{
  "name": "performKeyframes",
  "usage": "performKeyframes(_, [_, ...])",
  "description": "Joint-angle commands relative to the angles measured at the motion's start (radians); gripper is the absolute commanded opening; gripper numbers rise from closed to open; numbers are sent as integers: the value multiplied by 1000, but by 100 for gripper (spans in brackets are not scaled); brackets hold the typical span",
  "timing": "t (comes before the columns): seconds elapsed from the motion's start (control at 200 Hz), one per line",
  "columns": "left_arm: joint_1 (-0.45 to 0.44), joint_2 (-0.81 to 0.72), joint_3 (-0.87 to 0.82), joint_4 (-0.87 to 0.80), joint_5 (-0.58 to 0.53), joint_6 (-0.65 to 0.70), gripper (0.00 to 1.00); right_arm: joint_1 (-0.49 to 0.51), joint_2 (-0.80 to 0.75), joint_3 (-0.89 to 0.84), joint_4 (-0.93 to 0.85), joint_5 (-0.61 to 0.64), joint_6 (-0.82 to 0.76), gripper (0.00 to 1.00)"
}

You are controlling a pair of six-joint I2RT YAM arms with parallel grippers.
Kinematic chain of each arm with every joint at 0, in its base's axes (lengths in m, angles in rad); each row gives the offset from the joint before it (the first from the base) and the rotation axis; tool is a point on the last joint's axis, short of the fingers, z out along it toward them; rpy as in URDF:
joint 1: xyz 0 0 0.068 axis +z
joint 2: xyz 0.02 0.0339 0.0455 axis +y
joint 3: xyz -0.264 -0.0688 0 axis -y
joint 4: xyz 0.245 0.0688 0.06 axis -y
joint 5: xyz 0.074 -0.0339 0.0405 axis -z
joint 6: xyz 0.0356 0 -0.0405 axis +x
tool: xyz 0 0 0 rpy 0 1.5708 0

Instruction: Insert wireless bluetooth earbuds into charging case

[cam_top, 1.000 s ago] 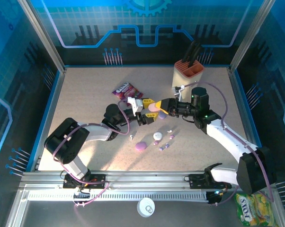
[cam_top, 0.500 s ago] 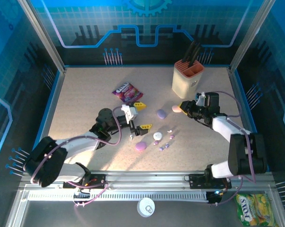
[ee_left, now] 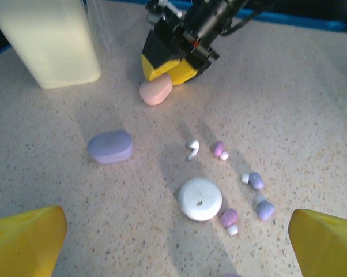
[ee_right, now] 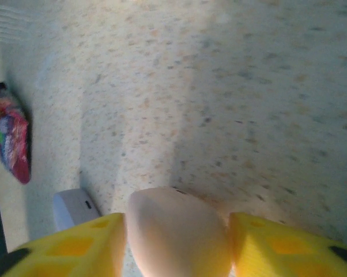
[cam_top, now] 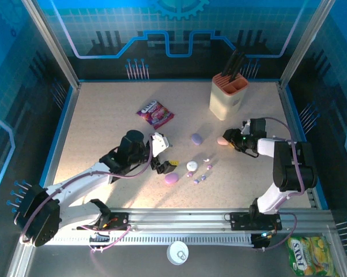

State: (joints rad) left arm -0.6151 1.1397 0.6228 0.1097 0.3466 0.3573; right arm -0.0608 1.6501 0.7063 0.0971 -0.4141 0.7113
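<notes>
Loosely scattered, smooth bean-shaped earbuds (ee_left: 219,150) lie on the speckled table (ee_left: 312,86), 12 to 4 o'clock around a white disc (ee_left: 200,199). The white bud (ee_left: 191,149) points its stem toward 7 o'clock. The left gripper (ee_left: 176,242) gapes wide. The right gripper (ee_right: 176,248) flanks a glossy pink case (ee_right: 173,222); I cannot tell if it grips.

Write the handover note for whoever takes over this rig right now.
Left gripper: open, empty, facing the loose earbuds.
Right gripper: fingers flank the pink case resting on the table; whether it grips is unclear.
Things: five earbuds lie loose by the white disc; the lilac case lies shut nearby.
Done: no bud seen in any case.
To do: open a case, seat the buds.
</notes>
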Motion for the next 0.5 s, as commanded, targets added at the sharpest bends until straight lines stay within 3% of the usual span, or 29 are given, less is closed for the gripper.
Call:
performKeyframes(0.0, [-27,29,62,-206,-72,67,99,-19,-99,-10,-100,76,-75,65])
performKeyframes(0.155, [-73,101,123,-328,-138,107,99,-17,-246,-15,-228,170,-125,76])
performKeyframes(0.325, [-120,156,140,-396,-209,109,96,39,-371,26,-381,282,-219,78])
performKeyframes(0.495, [-171,225,159,-456,-236,112,94,82,-404,26,-390,310,-223,79])
